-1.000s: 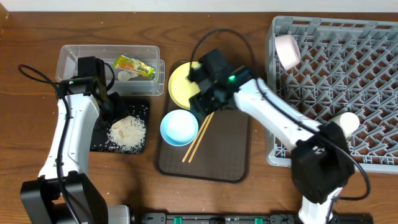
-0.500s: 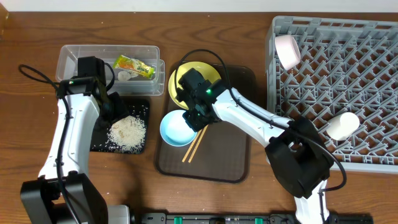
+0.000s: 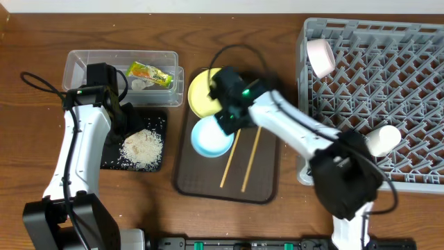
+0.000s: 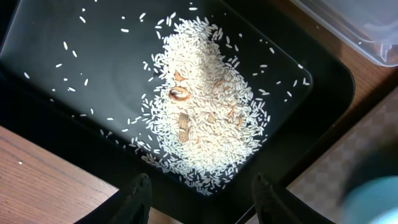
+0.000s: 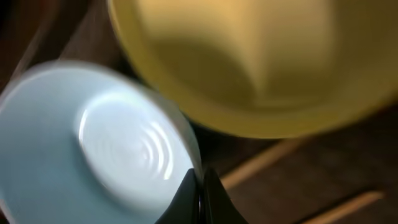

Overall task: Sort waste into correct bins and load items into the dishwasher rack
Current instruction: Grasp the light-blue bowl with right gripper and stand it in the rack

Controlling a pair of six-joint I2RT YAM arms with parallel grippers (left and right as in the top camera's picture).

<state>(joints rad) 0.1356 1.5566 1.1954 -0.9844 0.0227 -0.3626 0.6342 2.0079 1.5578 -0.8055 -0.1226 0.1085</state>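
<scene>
two chopsticks [image 3: 239,160] lie on the brown tray [image 3: 263,187]; right gripper [image 5: 200,186] clamps shut on the rim of the light blue bowl [image 3: 207,141]; left gripper [image 4: 198,199] hangs half open, empty, over rice [image 4: 205,106] in the black tray [image 4: 50,74]; wrapper [image 3: 149,74] in clear tub [image 3: 80,66]

Right end effector [image 3: 230,119] over the serving tray [image 3: 263,184], at the bowl [image 3: 210,137] rim.
Plate [image 3: 201,94] lies just beyond it, chopsticks [image 3: 239,160] to its right, rack [image 3: 374,97] farther right; left end effector [image 4: 202,196] hangs above rice [image 4: 205,112] in the tray [image 4: 56,93], tub [image 3: 83,66] beyond.
</scene>
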